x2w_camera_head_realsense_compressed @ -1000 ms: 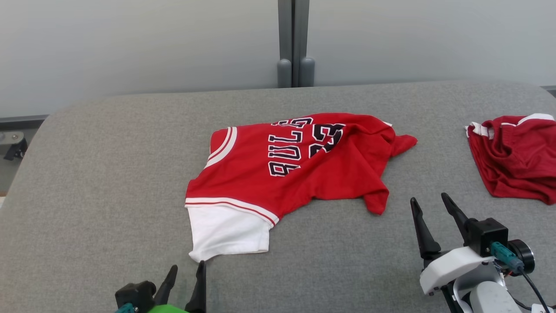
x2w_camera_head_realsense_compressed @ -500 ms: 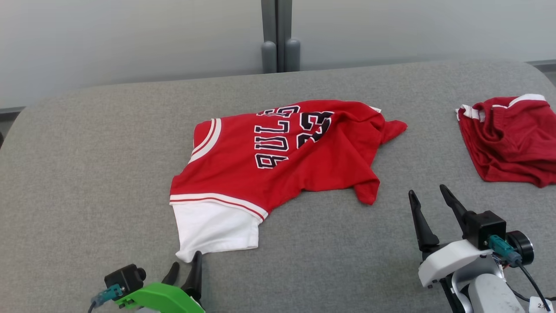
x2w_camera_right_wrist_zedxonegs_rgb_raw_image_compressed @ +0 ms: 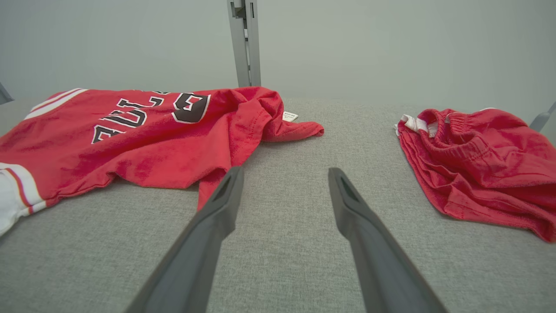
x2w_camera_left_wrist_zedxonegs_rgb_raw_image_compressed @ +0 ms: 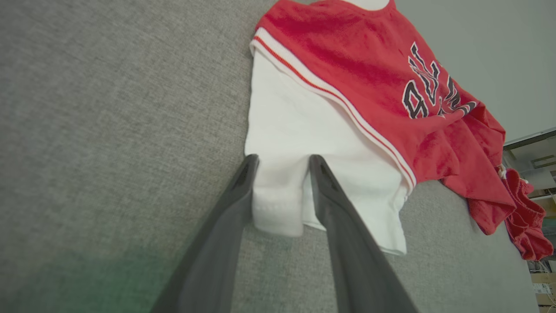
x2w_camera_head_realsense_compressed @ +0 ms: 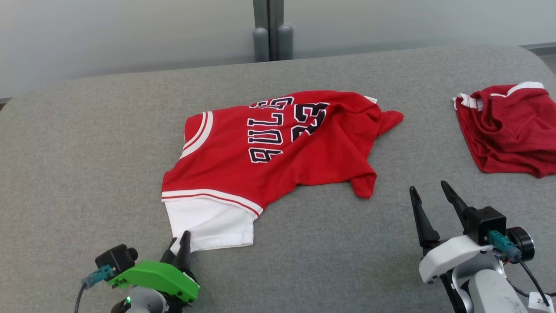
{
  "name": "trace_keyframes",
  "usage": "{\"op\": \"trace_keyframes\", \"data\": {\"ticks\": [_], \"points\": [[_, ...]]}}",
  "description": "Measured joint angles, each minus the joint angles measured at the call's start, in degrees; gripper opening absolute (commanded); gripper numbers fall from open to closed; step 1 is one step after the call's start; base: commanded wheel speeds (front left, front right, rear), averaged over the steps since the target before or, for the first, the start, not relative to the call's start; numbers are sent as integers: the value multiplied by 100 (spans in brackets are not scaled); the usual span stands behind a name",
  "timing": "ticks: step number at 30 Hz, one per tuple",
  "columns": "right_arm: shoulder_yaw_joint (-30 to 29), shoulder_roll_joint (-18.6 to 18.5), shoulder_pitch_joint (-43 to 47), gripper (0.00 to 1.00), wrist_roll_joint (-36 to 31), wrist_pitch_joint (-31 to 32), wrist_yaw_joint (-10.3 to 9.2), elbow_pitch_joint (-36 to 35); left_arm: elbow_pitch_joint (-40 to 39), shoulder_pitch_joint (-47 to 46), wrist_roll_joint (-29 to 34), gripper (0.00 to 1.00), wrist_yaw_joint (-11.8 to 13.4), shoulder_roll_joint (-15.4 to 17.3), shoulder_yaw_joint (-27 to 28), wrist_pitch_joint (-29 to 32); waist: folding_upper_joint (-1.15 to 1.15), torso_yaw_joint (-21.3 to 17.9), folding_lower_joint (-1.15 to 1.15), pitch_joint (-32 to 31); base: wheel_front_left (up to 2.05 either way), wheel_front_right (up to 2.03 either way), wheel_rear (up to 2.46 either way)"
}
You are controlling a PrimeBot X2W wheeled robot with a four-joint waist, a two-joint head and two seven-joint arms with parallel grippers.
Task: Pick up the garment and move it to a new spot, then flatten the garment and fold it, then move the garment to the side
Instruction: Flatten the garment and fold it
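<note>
You see the garment (x2w_camera_head_realsense_compressed: pixel 295 161) not yet lifted from the worktop (x2w_camera_head_realsense_compressed: pixel 87 152). The left gripper (x2w_camera_left_wrist_zedxonegs_rgb_raw_image_compressed: pixel 283 160) jaws straddle its white sleeve, perhaps already pinching. The right gripper (x2w_camera_head_realsense_compressed: pixel 428 187) jaws stand wide beside it. All steps remain.

Grey fabric table (x2w_camera_head_realsense_compressed: pixel 87 130), crumpled red cloth (x2w_camera_head_realsense_compressed: pixel 508 130), perhaps shorts

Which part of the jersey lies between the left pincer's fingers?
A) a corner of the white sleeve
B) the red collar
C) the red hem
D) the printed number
A: in the left wrist view the left pincer straddles the near corner of the white sleeve of the jersey.
</note>
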Motion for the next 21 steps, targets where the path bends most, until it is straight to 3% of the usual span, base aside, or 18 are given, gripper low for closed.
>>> {"op": "trace_keyframes", "data": {"ticks": [12,21], "points": [[84,0,-364,100,-20,1,0,416,-365,-211,82,0,1,281,143,-814,0,209,0,118,0,0,0],[104,-1,-439,100,21,1,0,608,-737,-197,327,0,77,335,450,-957,0,333,0,164,0,0,0]]}}
